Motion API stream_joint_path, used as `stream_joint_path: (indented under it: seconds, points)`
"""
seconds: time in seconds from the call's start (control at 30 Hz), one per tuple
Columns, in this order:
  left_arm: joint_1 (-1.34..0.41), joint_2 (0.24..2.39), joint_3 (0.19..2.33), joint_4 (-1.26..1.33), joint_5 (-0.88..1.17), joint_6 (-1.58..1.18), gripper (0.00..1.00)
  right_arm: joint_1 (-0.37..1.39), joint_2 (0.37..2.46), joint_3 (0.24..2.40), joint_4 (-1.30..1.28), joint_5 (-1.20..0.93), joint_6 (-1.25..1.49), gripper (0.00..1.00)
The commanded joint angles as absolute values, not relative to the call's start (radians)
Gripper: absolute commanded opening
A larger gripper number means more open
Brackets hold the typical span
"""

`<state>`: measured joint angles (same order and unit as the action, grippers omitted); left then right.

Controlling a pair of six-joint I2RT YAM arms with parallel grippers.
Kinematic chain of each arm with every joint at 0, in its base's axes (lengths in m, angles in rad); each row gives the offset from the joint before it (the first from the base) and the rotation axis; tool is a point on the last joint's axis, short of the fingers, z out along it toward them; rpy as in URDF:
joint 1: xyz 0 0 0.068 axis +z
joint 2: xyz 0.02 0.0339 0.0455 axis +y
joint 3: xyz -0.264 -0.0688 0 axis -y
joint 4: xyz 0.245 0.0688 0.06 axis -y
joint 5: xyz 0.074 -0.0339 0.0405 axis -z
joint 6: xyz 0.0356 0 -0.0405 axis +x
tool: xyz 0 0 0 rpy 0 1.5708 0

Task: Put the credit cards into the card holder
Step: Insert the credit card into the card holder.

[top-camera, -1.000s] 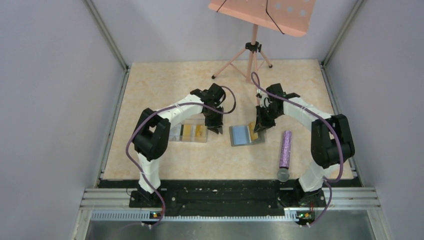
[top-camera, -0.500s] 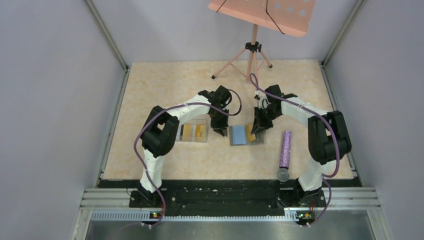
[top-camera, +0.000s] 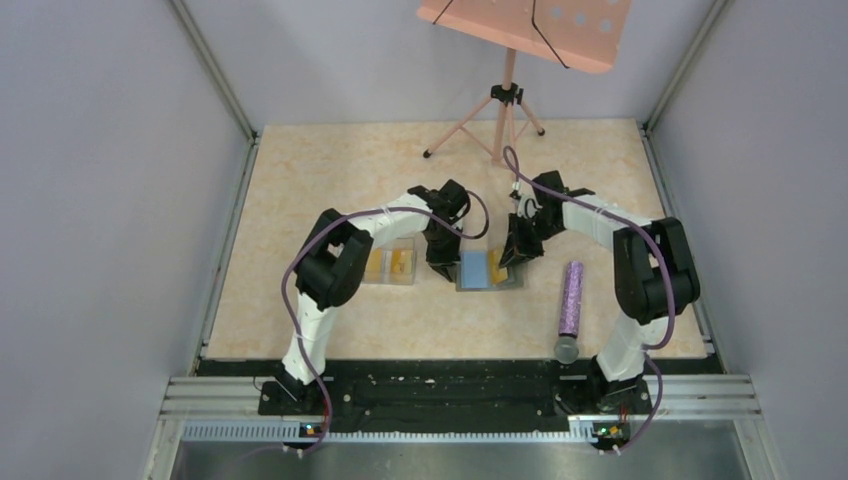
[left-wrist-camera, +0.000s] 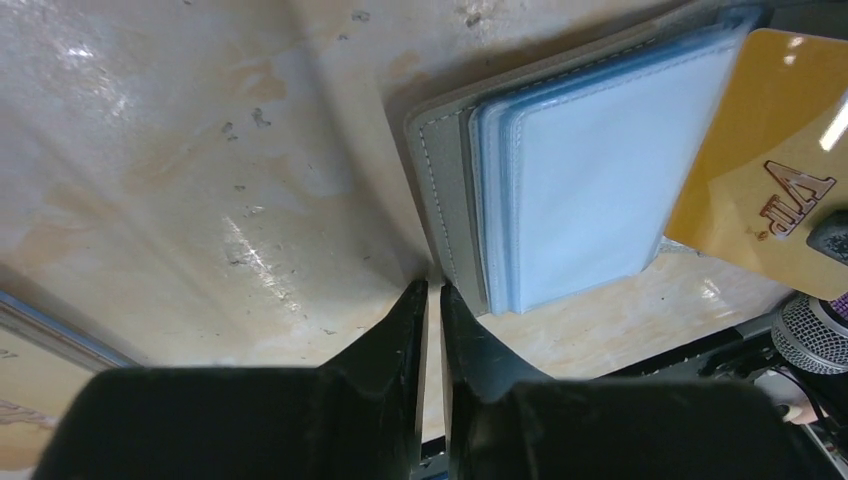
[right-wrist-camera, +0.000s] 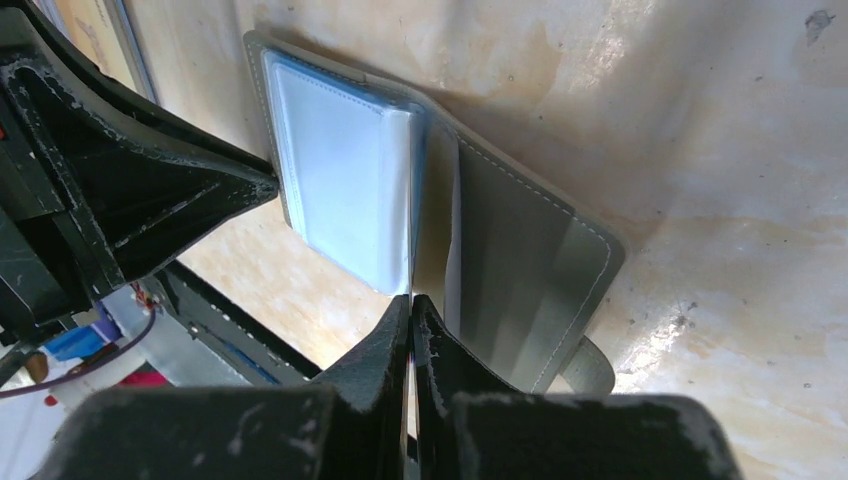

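Skidding could shift the card holder [left-wrist-camera: 447, 190]: the left pincer [left-wrist-camera: 432, 290], barely parted, rests at its nine o'clock edge. The right pincer [right-wrist-camera: 411, 300] clamps an orange card [left-wrist-camera: 760, 150].

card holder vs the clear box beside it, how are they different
The card holder is opaque grey and lies open, showing pale blue sleeves; the clear box is see-through. The box contains orange cards; the holder has one orange card slanted over it, apparently in the right gripper. Both lie flat on the table.
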<state>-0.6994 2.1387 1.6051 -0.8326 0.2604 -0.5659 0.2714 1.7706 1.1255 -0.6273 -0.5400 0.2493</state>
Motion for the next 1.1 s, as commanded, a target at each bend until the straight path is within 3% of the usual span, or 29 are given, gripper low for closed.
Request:
stream_joint_path:
  seconds: [0.0, 0.77, 1.07]
  points:
    - [-0.701, 2.160, 1.642, -0.852, 0.249, -0.542, 0.14, 0.250, 1.790, 1.118, -0.603, -0.587, 0.276, 0.00]
    - [-0.702, 2.175, 1.641, -0.868, 0.244, -0.532, 0.00, 0.218, 1.802, 1.112, -0.597, -0.710, 0.305, 0.00]
    - [-0.702, 2.177, 1.642, -0.870, 0.249, -0.531, 0.00, 0.216, 1.798, 1.144, -0.629, -0.682, 0.292, 0.00]
